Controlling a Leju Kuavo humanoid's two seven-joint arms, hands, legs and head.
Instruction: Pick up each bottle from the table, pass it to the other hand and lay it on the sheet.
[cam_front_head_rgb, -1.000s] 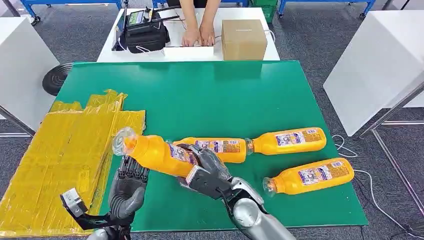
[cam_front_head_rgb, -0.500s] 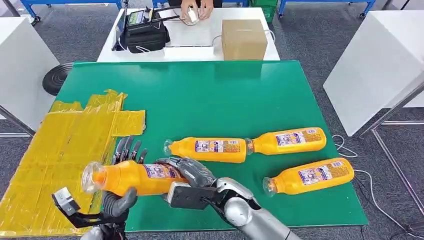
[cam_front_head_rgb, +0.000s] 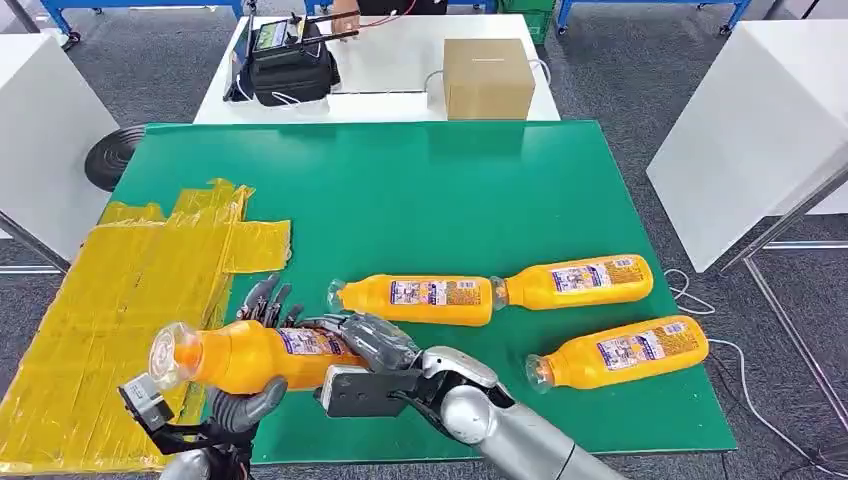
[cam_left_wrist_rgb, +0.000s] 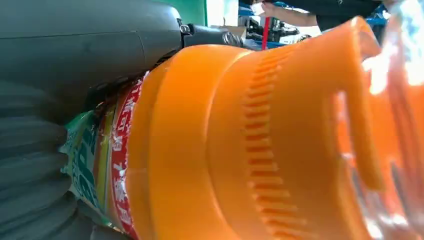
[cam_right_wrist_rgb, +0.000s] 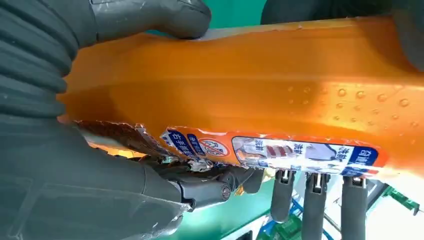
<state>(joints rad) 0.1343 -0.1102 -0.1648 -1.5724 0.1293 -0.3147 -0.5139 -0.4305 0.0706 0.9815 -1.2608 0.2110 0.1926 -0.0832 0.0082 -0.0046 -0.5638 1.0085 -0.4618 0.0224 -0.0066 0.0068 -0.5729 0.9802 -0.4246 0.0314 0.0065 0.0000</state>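
My right hand (cam_front_head_rgb: 375, 345) grips an orange bottle (cam_front_head_rgb: 250, 355) by its labelled end and holds it nearly level, neck out over the edge of the yellow sheet (cam_front_head_rgb: 120, 290). My left hand (cam_front_head_rgb: 255, 400) lies against the bottle, fingers (cam_front_head_rgb: 262, 298) spread up behind it and thumb below, not closed round it. The right wrist view shows the bottle (cam_right_wrist_rgb: 250, 85) in my right hand (cam_right_wrist_rgb: 60, 150), with the left fingers (cam_right_wrist_rgb: 315, 200) straight beyond. Close up, the bottle (cam_left_wrist_rgb: 260, 140) lies against my left hand (cam_left_wrist_rgb: 60, 100). Three more orange bottles (cam_front_head_rgb: 420, 299) (cam_front_head_rgb: 575, 281) (cam_front_head_rgb: 625, 352) lie on the green table (cam_front_head_rgb: 420, 190).
Beyond the green table stands a white table with a black bag (cam_front_head_rgb: 290, 65) and a cardboard box (cam_front_head_rgb: 487, 78); a person's hand (cam_front_head_rgb: 345, 20) is at its far edge. White panels stand at the left and right.
My right hand has carried the bottle left and lowered it from tilted to nearly level. My left hand now sits behind and under it. The person's hands drew back.
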